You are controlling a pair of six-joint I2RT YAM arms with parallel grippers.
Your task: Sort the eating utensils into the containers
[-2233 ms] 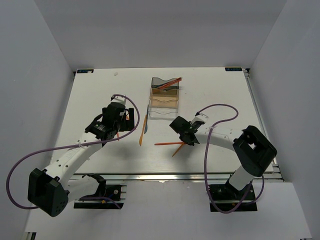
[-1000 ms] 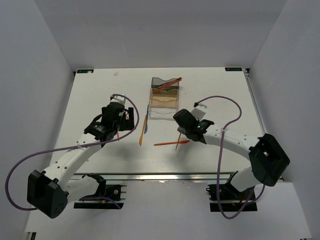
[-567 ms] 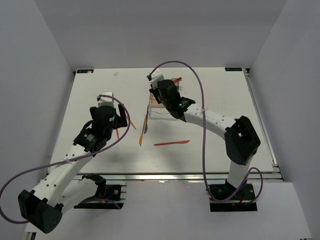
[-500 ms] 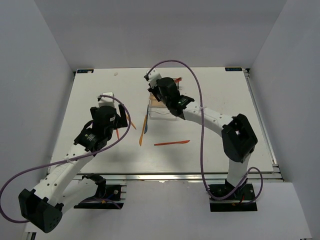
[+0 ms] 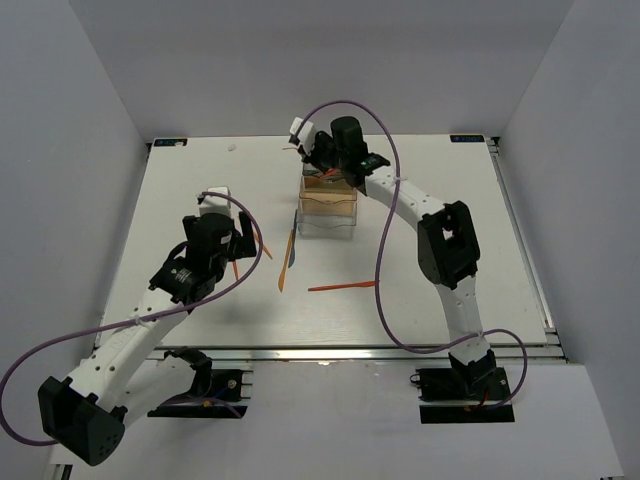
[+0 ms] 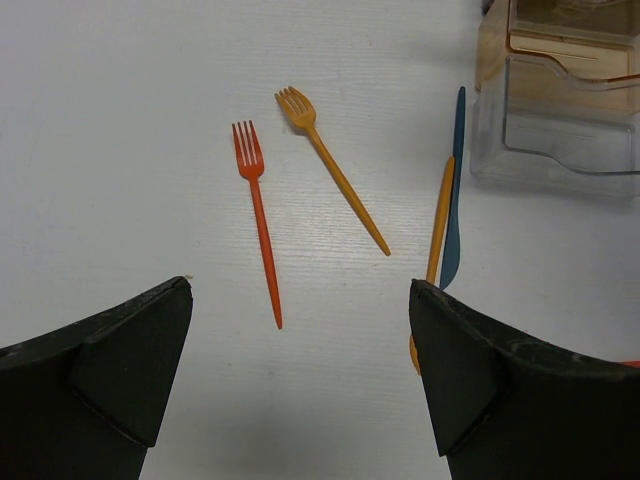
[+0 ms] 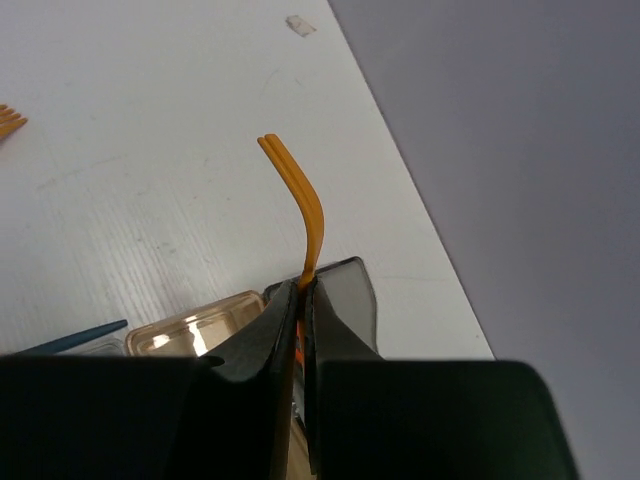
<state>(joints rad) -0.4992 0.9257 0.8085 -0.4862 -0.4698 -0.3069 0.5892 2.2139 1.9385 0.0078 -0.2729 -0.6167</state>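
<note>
My right gripper (image 7: 303,285) is shut on an orange fork (image 7: 300,195) whose curved head sticks out beyond the fingertips. It hovers over the smoky grey container (image 7: 352,290), at the far end of the row in the top view, where the right gripper (image 5: 323,162) covers that bin. The amber container (image 5: 328,203) and the clear container (image 5: 325,228) follow nearer. My left gripper (image 6: 300,290) is open above the table with nothing in it. Ahead of it lie a red fork (image 6: 258,215), an orange fork (image 6: 332,170), a blue knife (image 6: 455,185) and an orange utensil (image 6: 438,222).
An orange knife (image 5: 343,287) lies alone on the white table (image 5: 464,195) near the middle front. The blue knife (image 5: 296,234) and orange utensil (image 5: 287,262) lie just left of the clear bin. Grey walls enclose the table on three sides.
My right arm swung from the table's middle up to the far grey bin, carrying the orange fork. The left arm shifted slightly left and stayed open.
</note>
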